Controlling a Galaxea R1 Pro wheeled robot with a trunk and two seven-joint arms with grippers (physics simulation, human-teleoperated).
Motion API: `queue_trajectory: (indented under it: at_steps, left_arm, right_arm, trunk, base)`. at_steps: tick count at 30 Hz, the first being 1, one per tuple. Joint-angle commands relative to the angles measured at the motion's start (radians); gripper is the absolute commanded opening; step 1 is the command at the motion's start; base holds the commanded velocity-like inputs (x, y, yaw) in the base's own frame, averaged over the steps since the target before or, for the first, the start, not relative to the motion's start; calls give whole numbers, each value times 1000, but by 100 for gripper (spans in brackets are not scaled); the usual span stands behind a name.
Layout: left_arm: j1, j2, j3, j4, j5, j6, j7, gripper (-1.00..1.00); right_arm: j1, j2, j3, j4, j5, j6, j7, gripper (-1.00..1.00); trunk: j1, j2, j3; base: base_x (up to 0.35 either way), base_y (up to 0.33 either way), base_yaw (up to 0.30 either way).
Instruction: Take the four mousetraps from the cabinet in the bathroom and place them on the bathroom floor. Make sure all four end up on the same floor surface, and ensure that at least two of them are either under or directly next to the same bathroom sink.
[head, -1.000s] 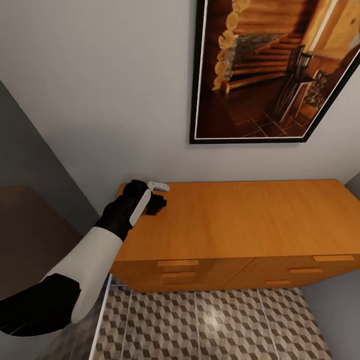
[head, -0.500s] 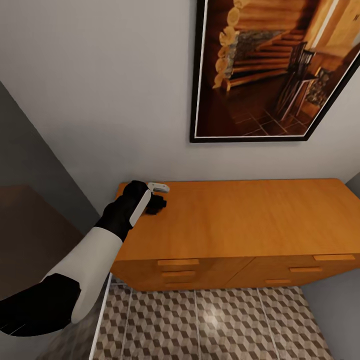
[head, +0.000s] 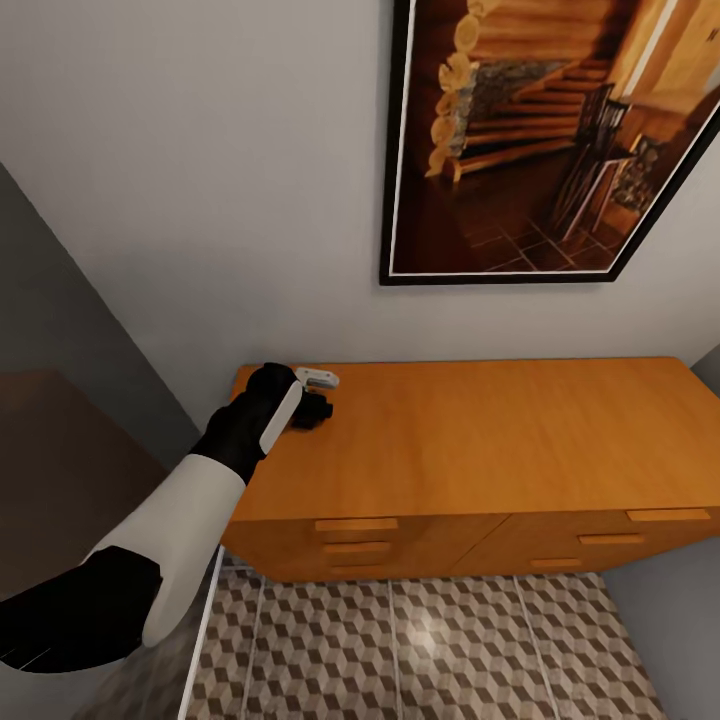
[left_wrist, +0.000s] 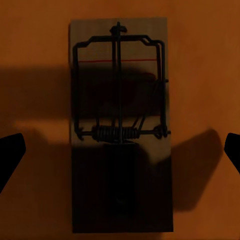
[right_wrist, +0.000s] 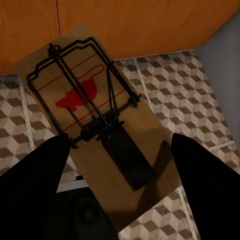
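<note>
Fingers of the left gripper (left_wrist: 120, 150) stood spread wide on either side of a mousetrap (left_wrist: 119, 125) lying flat on the cabinet (head: 480, 440) top near its left rear corner, apart from the board and gripping nothing. Further right, the right gripper (right_wrist: 120, 165) had its fingers pressed against the edges of a second mousetrap (right_wrist: 102, 140), carried clear above the bathroom floor (right_wrist: 200, 100) in front of the cabinet. Each trap looked light, stiff and thin, so the bare long edges of the board seemed the place to pinch, keeping off the sprung wire.
</note>
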Motion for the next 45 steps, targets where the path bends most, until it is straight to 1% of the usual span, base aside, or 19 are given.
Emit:
queue_trajectory:
  at_steps: [1, 30, 31, 45]
  left_arm:
    - [-1, 0, -2, 0, 11, 3, 10, 100]
    - [-1, 0, -2, 14, 11, 3, 10, 100]
    - [-1, 0, -2, 14, 11, 3, 10, -100]
    - [-1, 0, -2, 16, 11, 3, 10, -100]
  right_arm:
    - [-1, 0, 9, 0, -5, -2, -6, -100]
    - [-1, 1, 9, 0, -5, -2, -6, -100]
    - [-1, 1, 9, 0, -5, -2, -6, -100]
    - [-1, 1, 9, 1, -5, -2, -6, -100]
  trunk:
    - [1, -2, -2]
    - [1, -2, -4]
    - [1, -2, -4]
    - [1, -2, -4]
  base:
    - [0, 0, 0]
    - [0, 0, 0]
    - [0, 0, 0]
    - [0, 0, 0]
